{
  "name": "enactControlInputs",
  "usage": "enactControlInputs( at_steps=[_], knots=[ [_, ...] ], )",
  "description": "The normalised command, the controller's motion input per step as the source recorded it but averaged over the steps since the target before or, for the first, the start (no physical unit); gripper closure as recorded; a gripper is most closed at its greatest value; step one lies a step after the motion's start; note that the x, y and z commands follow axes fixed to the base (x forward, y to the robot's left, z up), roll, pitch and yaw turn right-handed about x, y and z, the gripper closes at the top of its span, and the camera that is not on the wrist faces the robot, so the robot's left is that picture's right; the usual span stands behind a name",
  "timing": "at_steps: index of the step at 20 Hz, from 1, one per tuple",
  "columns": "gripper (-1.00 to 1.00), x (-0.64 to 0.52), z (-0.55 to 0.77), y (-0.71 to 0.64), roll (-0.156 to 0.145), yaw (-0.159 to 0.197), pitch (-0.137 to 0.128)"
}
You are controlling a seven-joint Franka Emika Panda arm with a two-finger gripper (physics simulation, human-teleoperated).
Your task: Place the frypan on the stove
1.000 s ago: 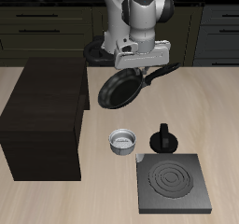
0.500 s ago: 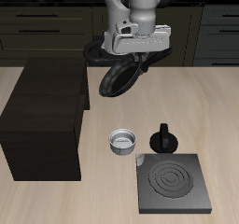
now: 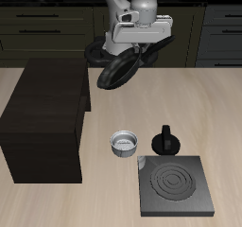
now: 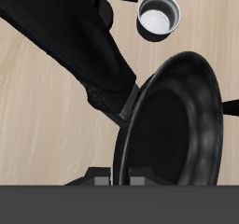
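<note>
Black pan: we are seeing the frypan (image 3: 117,68) hanging tilted in the air, high over the back of the table (image 3: 208,108), its dark inside facing up and to the left.
Gripper: we are seeing the gripper (image 3: 140,43) clamping the pan's rim from above; in the wrist view the frypan (image 4: 177,125) is filling most of the frame, just below the fingers.
Stove: we are finding the stove (image 3: 174,186) lying flat near the table's front edge, at about 5 o'clock from the pan and well apart from it, its coil rings bare.
Bowl: we are noting the small metal bowl (image 3: 124,143) sitting at 10 o'clock from the stove, near its corner.
Moka pot: the moka pot (image 3: 165,139) is standing just behind the stove.
Box: the dark brown box (image 3: 45,117) is sitting at 9 o'clock from the bowl.
</note>
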Motion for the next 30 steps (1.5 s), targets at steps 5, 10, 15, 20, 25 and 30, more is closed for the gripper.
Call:
enactControlInputs(
  at_steps=[5,10,15,20,25,30],
  knots=[
    [1.0,0.04,0.08,-0.03,-0.002,-0.006,-0.008],
    [1.0,0.11,0.01,0.02,-0.004,0.005,0.006],
    [1.0,0.19,0.08,0.06,0.012,-0.006,0.003],
    [1.0,0.26,0.08,0.09,-0.009,-0.007,-0.011],
    [1.0,0.51,0.14,0.03,-0.048,-0.035,0.014],
    [1.0,0.39,0.09,0.04,-0.013,-0.002,0.0]
  ],
)
